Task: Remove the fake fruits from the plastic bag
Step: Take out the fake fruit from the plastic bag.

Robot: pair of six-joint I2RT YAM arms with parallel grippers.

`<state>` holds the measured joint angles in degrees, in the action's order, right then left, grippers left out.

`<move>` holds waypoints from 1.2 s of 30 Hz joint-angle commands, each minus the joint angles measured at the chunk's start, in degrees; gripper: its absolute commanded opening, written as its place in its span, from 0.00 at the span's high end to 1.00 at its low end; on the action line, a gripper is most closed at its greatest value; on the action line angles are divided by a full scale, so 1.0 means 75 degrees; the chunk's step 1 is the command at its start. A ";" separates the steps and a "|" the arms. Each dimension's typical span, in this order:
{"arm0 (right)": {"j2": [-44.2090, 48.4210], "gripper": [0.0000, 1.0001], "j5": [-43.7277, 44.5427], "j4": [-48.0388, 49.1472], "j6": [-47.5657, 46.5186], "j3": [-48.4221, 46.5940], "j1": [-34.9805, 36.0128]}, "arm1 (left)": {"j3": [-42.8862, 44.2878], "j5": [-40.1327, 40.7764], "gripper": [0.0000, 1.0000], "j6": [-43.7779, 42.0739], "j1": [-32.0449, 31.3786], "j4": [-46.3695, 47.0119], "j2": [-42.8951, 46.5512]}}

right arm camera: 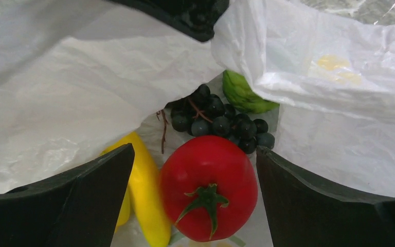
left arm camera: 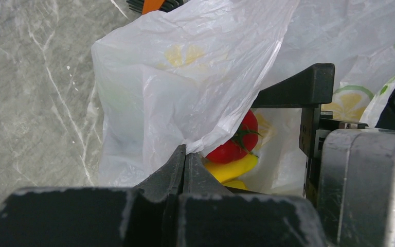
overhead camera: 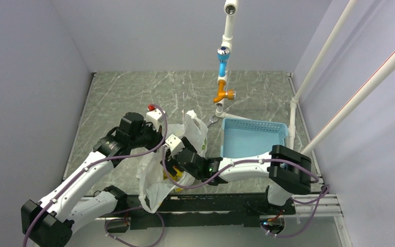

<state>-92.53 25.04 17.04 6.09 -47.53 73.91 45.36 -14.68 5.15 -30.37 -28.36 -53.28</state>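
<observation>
The plastic bag point(overhead camera: 153, 191) lies crumpled on the marble table between the arms. My left gripper point(left arm camera: 185, 153) is shut on the bag's point(left arm camera: 185, 77) rim and holds it up. It shows in the top view point(overhead camera: 158, 136) at the bag's far left. My right gripper point(right arm camera: 195, 170) is open inside the bag's mouth point(right arm camera: 56, 103). Its jaws stand on either side of the red round fruit point(right arm camera: 208, 188) without touching it. A yellow banana point(right arm camera: 146, 200) lies left of the red fruit. The dark purple grape bunch point(right arm camera: 216, 118) and the green bumpy fruit point(right arm camera: 241, 95) lie behind it. The left wrist view shows the red fruit point(left arm camera: 234, 146) and the banana point(left arm camera: 231, 169).
A light blue slotted basket point(overhead camera: 249, 136) stands right of the bag. A silver wrench point(overhead camera: 213, 121) lies behind it, below a hanging white pipe with a blue and orange tap point(overhead camera: 223, 67). White pipes point(overhead camera: 308, 77) slant along the right wall.
</observation>
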 commanded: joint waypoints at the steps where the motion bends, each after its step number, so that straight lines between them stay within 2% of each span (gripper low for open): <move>1: -0.0366 0.09 0.0419 0.0391 -0.0378 -0.0067 -0.0023 | 0.0119 0.0285 1.00 -0.0193 -0.0038 -0.0044 0.0020; 6: -0.0660 0.17 0.0482 0.0577 -0.0120 0.0052 -0.0014 | 0.0127 0.0771 1.00 -0.0301 -0.0063 -0.0205 0.0096; 13: -0.0985 0.27 0.0719 0.0740 0.0146 0.0083 -0.0023 | 0.0052 0.0933 1.00 -0.0289 -0.0100 -0.0191 0.0194; 21: -0.1471 0.30 0.0551 0.0975 0.0183 -0.0056 -0.0152 | 0.0123 0.1127 1.00 -0.0344 -0.0106 -0.0287 0.0078; 28: -0.1726 0.41 0.0830 0.0944 0.0229 -0.0178 -0.0188 | 0.0107 0.1254 1.00 -0.0333 -0.0107 -0.0316 0.0088; 31: -0.1760 0.20 0.1206 0.0708 0.0307 -0.0124 -0.0218 | 0.0088 0.1241 1.00 -0.0322 -0.0122 -0.0305 0.0094; 33: -0.1697 0.16 0.1370 0.0617 0.0350 0.0008 -0.0210 | 0.0080 0.1253 1.00 -0.0325 -0.0123 -0.0274 0.0098; 36: -0.1604 0.16 0.1363 0.0952 0.0308 0.0243 -0.0231 | 0.0146 0.1211 1.00 -0.0364 -0.0123 -0.0290 -0.0001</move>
<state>-104.42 33.17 24.05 7.62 -47.86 72.53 45.32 -6.09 3.60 -31.00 -31.09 -52.75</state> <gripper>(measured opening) 0.841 0.010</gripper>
